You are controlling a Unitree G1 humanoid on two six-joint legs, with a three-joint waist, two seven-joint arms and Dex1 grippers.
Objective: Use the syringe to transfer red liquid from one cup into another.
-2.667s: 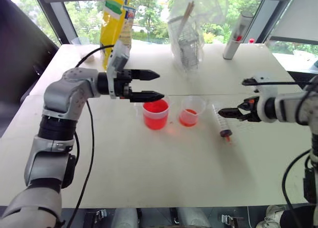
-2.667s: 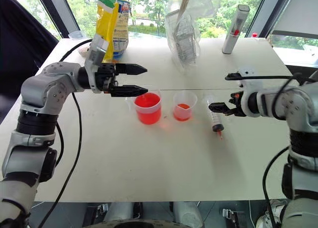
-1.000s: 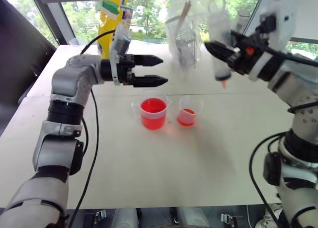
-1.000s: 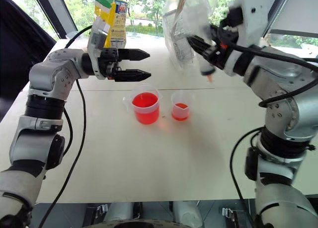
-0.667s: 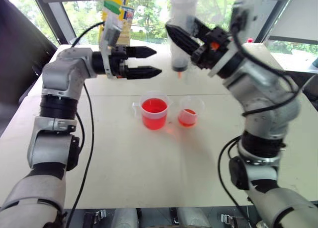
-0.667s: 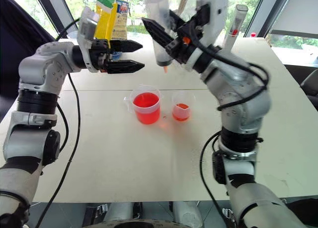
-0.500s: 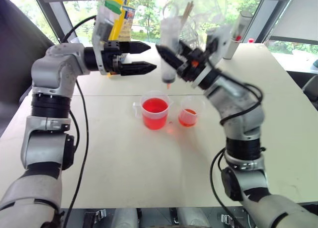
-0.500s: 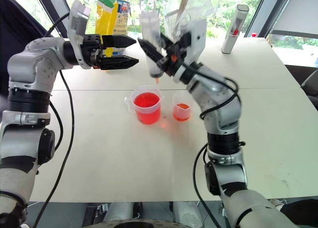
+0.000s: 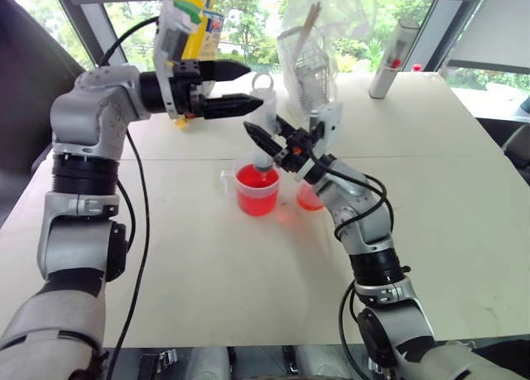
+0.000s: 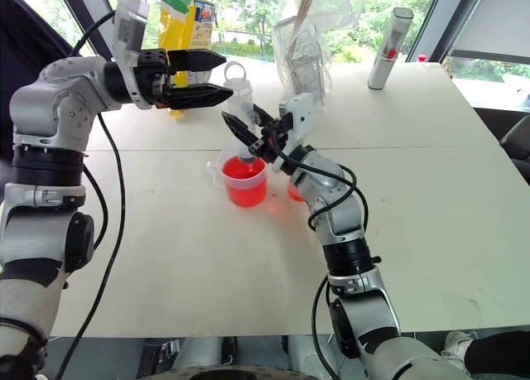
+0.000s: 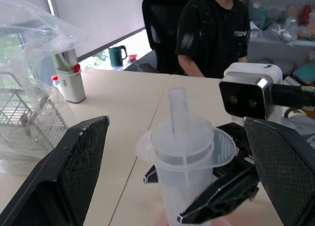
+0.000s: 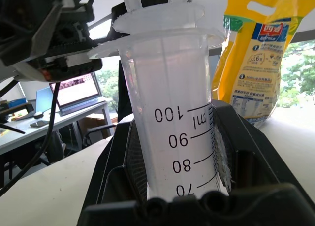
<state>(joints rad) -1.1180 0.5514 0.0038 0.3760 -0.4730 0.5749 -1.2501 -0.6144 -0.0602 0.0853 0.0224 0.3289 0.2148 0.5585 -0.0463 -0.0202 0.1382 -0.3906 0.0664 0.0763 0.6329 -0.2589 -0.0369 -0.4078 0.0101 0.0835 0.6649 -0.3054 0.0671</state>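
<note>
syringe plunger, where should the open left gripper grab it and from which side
Grip the plunger just under its ring top, above the barrel flange. The syringe stands upright, tip down in the handled cup, held by the right gripper. The left gripper is level beside it, so close in sideways.

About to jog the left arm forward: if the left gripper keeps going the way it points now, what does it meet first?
Most likely the plunger top of the large clear plastic syringe: the open left gripper points level at it, one finger on either side in the wrist view. Depth is hard to judge.
</note>
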